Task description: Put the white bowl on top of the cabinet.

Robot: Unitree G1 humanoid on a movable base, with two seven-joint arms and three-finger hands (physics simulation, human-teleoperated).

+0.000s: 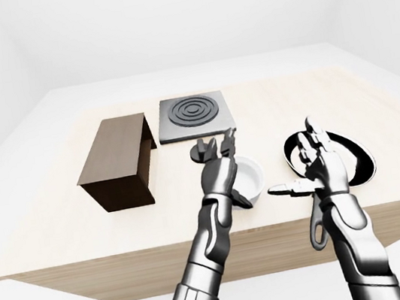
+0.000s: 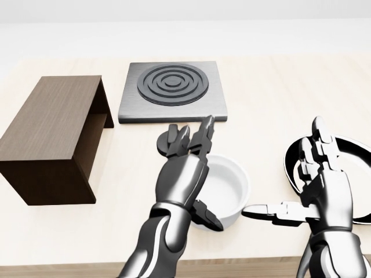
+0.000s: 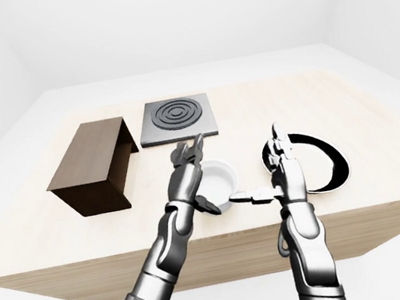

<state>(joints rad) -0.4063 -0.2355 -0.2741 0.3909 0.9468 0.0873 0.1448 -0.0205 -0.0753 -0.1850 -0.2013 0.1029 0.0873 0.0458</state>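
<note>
The white bowl [image 2: 227,186] stands upright on the light wooden table, low in the head view. My left hand [image 2: 197,174] lies against the bowl's left side and hides its left rim. Its fingers stretch straight up past the rim and its thumb [image 2: 207,220] rests at the bowl's near wall, so the hand is open. My right hand [image 2: 307,191] stands open to the right of the bowl, thumb [image 2: 264,213] pointing at its wall with a small gap. The dark brown cabinet [image 2: 49,130] sits at the left, its flat top bare.
A grey hob plate with black rings [image 2: 172,90] lies above the bowl. A black knob [image 2: 167,143] peeks out beside my left fingers. A black pan [image 2: 351,174] sits behind my right hand. The table's near edge [image 2: 69,265] runs along the bottom.
</note>
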